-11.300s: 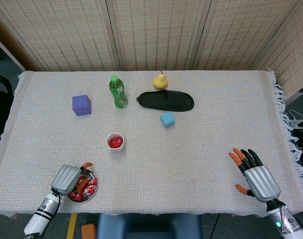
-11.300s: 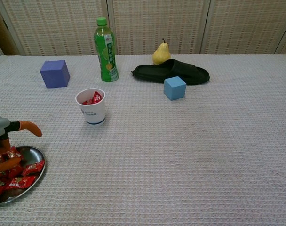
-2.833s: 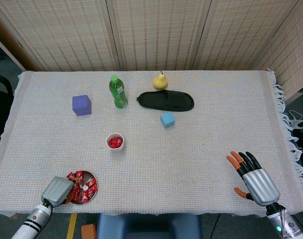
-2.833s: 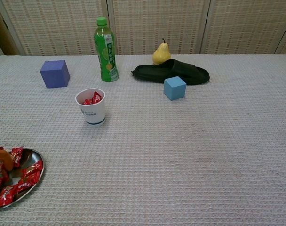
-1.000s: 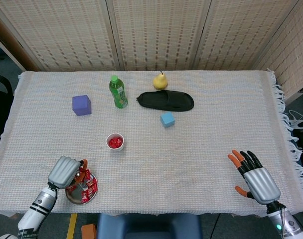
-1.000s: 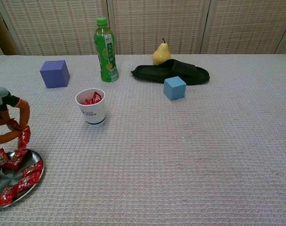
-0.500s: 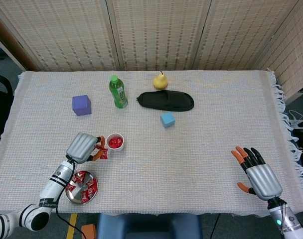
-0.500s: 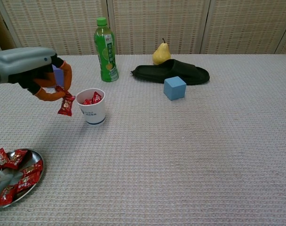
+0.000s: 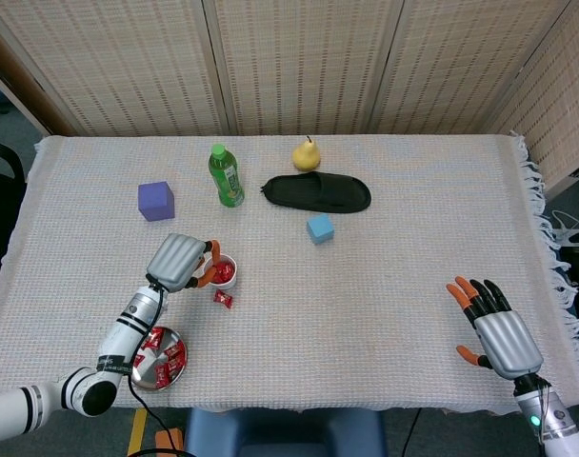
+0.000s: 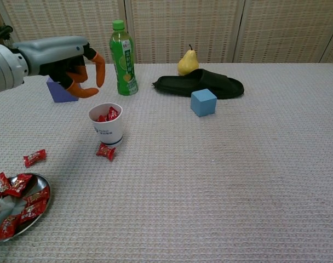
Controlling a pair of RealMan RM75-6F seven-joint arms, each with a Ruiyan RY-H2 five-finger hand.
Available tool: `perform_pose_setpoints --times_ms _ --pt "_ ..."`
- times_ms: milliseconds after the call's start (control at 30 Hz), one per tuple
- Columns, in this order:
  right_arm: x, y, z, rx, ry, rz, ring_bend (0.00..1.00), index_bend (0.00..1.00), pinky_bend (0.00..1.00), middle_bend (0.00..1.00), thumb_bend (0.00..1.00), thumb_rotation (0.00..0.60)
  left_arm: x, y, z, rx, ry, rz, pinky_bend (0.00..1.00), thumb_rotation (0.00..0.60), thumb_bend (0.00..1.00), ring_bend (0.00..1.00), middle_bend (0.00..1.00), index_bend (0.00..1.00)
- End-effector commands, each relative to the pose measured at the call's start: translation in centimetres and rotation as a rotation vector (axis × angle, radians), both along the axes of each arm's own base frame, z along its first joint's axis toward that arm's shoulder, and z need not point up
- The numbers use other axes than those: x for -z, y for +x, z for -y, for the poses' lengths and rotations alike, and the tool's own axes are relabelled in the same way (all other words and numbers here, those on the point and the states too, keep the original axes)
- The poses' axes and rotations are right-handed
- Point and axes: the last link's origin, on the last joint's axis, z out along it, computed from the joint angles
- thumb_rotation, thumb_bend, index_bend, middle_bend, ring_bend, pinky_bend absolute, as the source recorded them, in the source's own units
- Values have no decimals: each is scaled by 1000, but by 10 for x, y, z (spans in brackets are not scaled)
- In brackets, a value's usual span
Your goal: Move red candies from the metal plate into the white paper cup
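Observation:
The white paper cup (image 9: 220,271) (image 10: 106,129) holds red candies (image 10: 107,115). My left hand (image 9: 180,262) (image 10: 73,63) hovers above and just left of the cup, fingers curled but apart, holding nothing. One red candy (image 9: 223,300) (image 10: 105,151) lies on the cloth against the cup's near side. Another loose candy (image 10: 34,158) lies between the cup and the metal plate (image 9: 154,386) (image 10: 48,192). Several red candies (image 9: 166,354) (image 10: 18,183) remain on the plate. At the table's near right, my right hand (image 9: 494,328) hovers with its fingers spread and empty.
Behind the cup stand a green bottle (image 9: 226,176) (image 10: 122,57) and a purple cube (image 9: 156,201) (image 10: 58,92). A pear (image 9: 307,154), a black slipper (image 9: 318,192) and a blue cube (image 9: 319,228) (image 10: 203,102) sit toward the back middle.
My left hand moved up and right over the cup and let go of the candy it pinched. That candy now lies on the cloth beside the cup; another lies near the plate.

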Motion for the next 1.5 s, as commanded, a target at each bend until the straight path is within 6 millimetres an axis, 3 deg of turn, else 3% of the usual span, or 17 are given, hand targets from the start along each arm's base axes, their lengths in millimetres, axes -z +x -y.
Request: perform_pose_setpoints --times_ms 33,300,500,600,967,1500 --pt "-1 1 -1 -5 -2 2 0 0 0 0 96 600 -1 -5 8 2 1 -13 1000 600 377 1000 1000 509" --pt "0 4 -6 -25 7 6 0 0 0 0 96 600 3 -49 45 -63 -39 -79 1000 600 377 1000 1000 436" --pt "-1 6 -10 -40 6 8 0 0 0 0 96 600 11 -92 57 -153 -67 -168 1000 600 376 1000 1000 384" --pt "1 7 -11 -46 12 7 0 0 0 0 96 600 15 -104 61 -173 -78 -206 1000 600 374 1000 1000 363" --pt "1 8 -13 -54 16 6 0 0 0 0 96 600 29 -125 61 -204 -70 -310 1000 600 375 1000 1000 319" --pt "2 7 -11 -44 16 2 0 0 0 0 95 600 32 -135 50 -242 -61 -394 1000 600 372 1000 1000 346"
